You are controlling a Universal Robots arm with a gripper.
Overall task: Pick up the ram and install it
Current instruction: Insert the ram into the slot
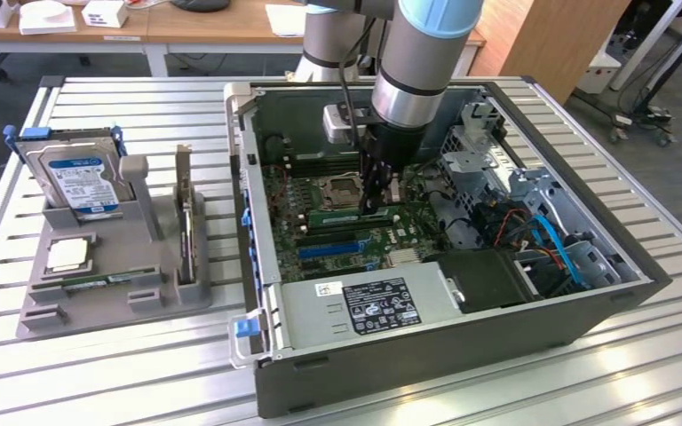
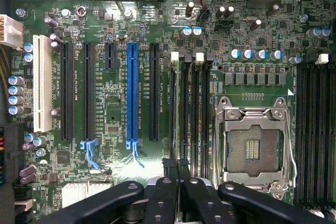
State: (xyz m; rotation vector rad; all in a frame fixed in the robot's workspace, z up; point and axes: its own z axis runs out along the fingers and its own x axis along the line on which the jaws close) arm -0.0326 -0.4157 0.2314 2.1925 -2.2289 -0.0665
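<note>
Inside the open computer case (image 1: 471, 346), just beside the empty CPU socket (image 2: 254, 148), we see the ram (image 1: 335, 216) standing on its edge at a memory slot. The gripper (image 2: 176, 167) has its fingers brought together at the ram's upper edge. We judge the ram to be light, thin and stiff but fragile, so we would hold it by the long edge, never by the chips.
</note>
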